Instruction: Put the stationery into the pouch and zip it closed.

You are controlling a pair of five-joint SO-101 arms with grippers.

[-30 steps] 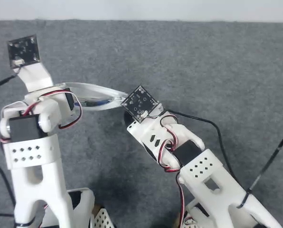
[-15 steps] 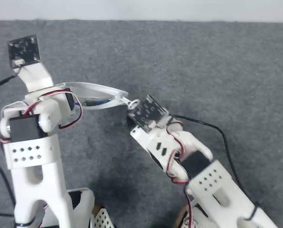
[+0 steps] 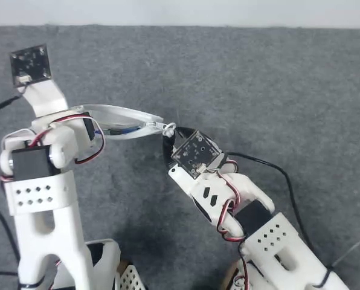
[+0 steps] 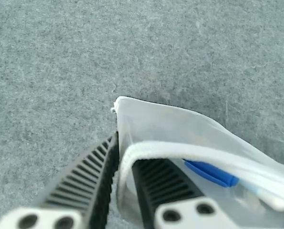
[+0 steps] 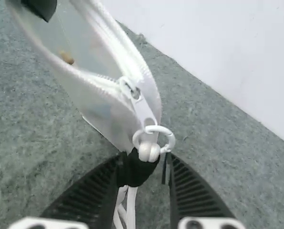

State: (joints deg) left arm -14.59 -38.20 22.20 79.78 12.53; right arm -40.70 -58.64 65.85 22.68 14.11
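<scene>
A see-through pouch [image 3: 127, 121] with a white zipper hangs above the grey mat between both arms. My left gripper [image 4: 125, 169] is shut on one end of the pouch [image 4: 180, 129], and a blue pen [image 4: 211, 174] lies inside. At the other end, the zipper slider with its ring pull [image 5: 154, 136] sits close to the pouch [image 5: 80, 52] corner. My right gripper [image 5: 149, 169] is part open around the white cord tied to that ring. From above, the right gripper [image 3: 168, 142] sits just under the zipper pull [image 3: 168, 128].
Grey felt mat [image 3: 276, 84] covers the table up to a white wall [image 3: 180, 11] at the back. A black cable [image 3: 276, 166] trails from the right arm. Open mat lies beyond and to the right of the pouch.
The right arm has drawn back toward the front right, pulling its wrist camera off the pouch end. The zipper pull now shows at the pouch's corner. The left arm is still.
</scene>
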